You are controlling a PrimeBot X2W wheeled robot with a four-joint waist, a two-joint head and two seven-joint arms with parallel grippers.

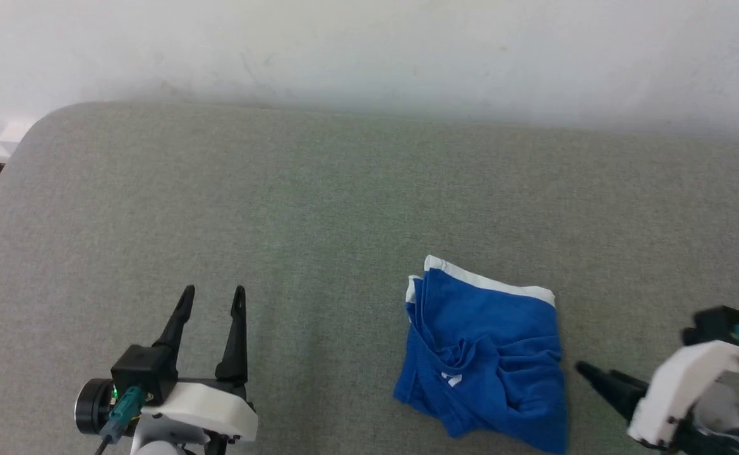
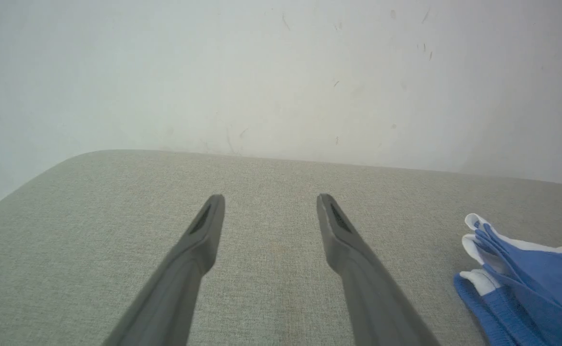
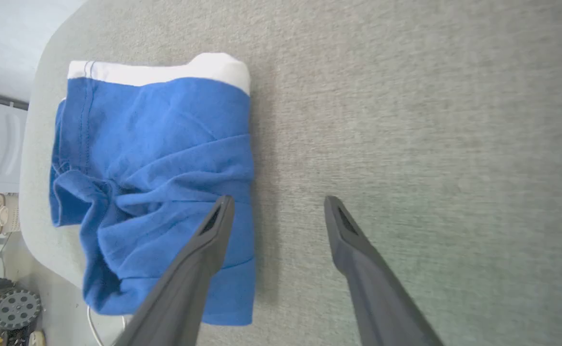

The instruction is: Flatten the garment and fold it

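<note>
Sideways, right jaws spread, beside garment point(image 1: 483, 341)

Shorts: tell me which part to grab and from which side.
Probably the right corner of the white band, coming in from the right with the open right gripper, which is beside that edge. The band lies straight and flat, while the middle of the shorts is bunched in folds.
</note>
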